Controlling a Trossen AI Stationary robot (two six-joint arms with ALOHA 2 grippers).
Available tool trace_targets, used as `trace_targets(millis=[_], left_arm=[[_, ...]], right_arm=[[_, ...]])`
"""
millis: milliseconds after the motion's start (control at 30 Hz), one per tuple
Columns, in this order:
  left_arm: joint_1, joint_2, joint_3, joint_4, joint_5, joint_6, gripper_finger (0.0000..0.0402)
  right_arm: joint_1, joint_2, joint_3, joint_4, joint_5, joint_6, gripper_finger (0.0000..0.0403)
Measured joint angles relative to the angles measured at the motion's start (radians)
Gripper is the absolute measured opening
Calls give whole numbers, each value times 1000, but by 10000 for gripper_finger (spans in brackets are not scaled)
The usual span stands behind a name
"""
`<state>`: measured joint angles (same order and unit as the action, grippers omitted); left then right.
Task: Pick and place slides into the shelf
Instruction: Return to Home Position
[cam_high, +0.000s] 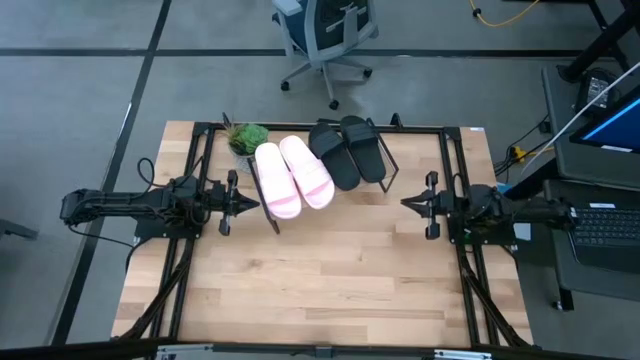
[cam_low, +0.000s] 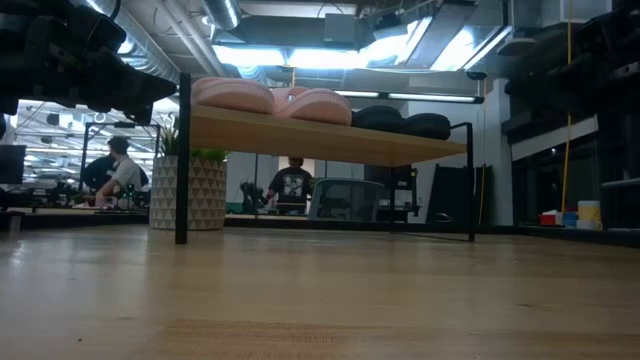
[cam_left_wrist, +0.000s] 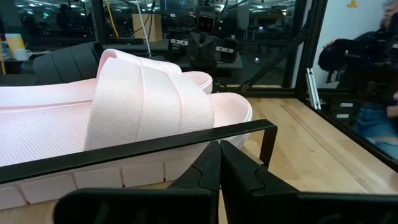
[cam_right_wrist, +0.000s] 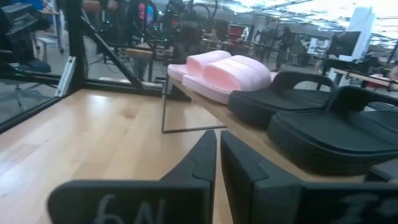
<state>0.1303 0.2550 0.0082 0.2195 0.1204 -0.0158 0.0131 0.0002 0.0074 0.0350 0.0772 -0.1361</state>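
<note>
1. At the tabletop's (cam_high: 320, 290) 12 o'clock, the shelf (cam_low: 330, 138) carries all four sandals.
2. Two pink slides (cam_high: 292, 177) lie at 1 o'clock from the left gripper (cam_high: 252, 203), fingers (cam_left_wrist: 208, 168) together.
3. Two black slides (cam_high: 348, 150) lie at 11 o'clock from the right gripper (cam_high: 408, 202), fingers (cam_right_wrist: 202, 155) together.

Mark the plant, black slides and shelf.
plant (cam_high: 246, 135), high view, leaves.
black slides (cam_high: 363, 150), high view, middle of the one farther from the plant.
shelf (cam_low: 400, 147), low view, board's front edge.

Open-plan robotics lab, concrete floor (cam_high: 80, 90), office chair (cam_high: 325, 40), laptop (cam_high: 605, 225), strip lights (cam_low: 330, 50), people (cam_low: 120, 170) at workbenches
</note>
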Motion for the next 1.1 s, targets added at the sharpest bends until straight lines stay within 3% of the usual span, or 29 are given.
trace_targets(millis=[1100], left_arm=[[0,0,0,-1,-4,0,0]], right_arm=[[-20,4,0,0,0,-3,25]])
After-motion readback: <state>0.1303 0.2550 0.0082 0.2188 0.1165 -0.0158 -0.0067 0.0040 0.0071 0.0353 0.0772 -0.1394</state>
